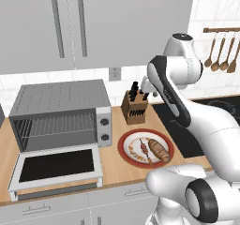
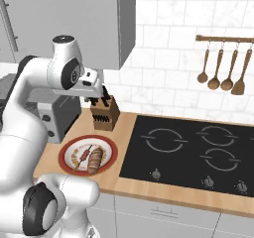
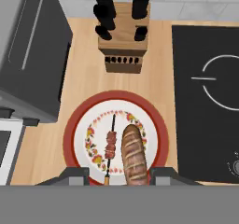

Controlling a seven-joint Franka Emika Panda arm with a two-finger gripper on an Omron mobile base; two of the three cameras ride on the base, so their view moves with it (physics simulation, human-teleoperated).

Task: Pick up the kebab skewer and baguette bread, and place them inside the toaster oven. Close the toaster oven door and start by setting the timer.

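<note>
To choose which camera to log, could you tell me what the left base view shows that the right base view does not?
Left base view: the toaster oven's open front, its wire rack, and the toaster oven door dropped flat. Right base view: most of the black cooktop and its knobs. Both: the plate carrying the kebab skewer and baguette bread, the knife block, and the hanging wooden spoons.

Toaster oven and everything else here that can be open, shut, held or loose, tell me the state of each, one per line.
toaster oven: empty, wire rack bare
toaster oven door: open, dropped flat toward the counter edge
kebab skewer: lying loose on the plate, not held
baguette bread: lying on the plate beside the skewer, not held
plate: on the counter, holding both foods
gripper: open, above the plate
knife block: knives in
</note>
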